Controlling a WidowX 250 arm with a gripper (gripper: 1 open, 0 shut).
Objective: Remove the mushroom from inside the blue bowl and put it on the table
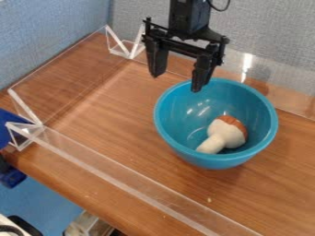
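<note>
Black end effector [182, 72]: two long dark fingers, boxy black mount, thin cables on top.

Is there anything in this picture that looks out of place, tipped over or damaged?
Only the mushroom: it lies on its side inside the blue bowl. The bowl sits upright on the table; nothing looks spilled or damaged.

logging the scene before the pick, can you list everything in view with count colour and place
large round glossy teal-blue bowl: one, teal-blue, right of centre on the table
small toy mushroom with cream stem and orange-brown cap: one, lying on its side inside the bowl
brown wood-grain table: one, brown, under everything
clear acrylic barrier walls: several, transparent, along the table's edges
blue backdrop: one, blue, behind the table
black gripper: one, open, pointing down above the bowl's far rim, holding nothing
</note>
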